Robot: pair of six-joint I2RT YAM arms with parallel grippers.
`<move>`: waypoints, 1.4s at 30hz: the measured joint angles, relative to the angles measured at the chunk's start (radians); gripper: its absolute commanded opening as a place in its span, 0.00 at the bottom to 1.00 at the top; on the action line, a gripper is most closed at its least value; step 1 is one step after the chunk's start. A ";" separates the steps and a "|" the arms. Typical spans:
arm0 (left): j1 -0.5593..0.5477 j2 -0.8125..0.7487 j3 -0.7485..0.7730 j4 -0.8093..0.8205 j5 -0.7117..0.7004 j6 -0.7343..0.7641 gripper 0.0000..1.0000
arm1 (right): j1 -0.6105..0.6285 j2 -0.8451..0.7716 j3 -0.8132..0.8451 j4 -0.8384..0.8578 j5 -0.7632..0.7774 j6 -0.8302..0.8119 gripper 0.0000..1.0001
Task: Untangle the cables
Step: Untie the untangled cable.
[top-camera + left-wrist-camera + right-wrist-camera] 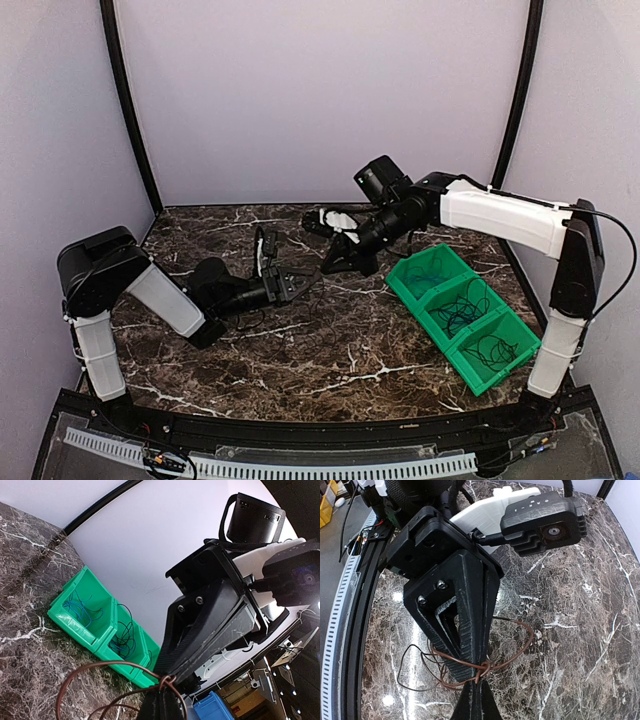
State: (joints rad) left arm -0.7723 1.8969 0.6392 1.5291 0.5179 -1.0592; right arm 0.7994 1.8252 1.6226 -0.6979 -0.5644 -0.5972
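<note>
Risk we see: left tool [473,672] and right tool [168,674] both clenched on one knot of the brown cable [482,668], its loops hanging above the tabletop [580,645], so pulling straight apart could cinch the knot tighter or rip it loose.

We see a green box [412,303] with three parts. It sits on a dark stone surface [300,360] with white lines. Behind the box is a pale wall [320,90]. Far left of the box, a black pole [128,100] goes up.
</note>
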 measured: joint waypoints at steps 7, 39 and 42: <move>-0.001 0.015 -0.011 0.053 -0.029 -0.069 0.02 | -0.001 -0.017 -0.025 0.008 -0.022 -0.070 0.00; 0.042 -0.139 0.001 -0.248 -0.249 0.011 0.35 | 0.030 -0.063 -0.058 -0.122 -0.112 -0.170 0.00; 0.021 -0.350 0.000 -0.468 -0.318 0.226 0.37 | 0.001 -0.063 -0.058 -0.121 -0.117 -0.149 0.00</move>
State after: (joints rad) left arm -0.7513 1.5471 0.6388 1.0607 0.1997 -0.8333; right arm 0.8005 1.7626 1.5646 -0.8188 -0.6815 -0.7464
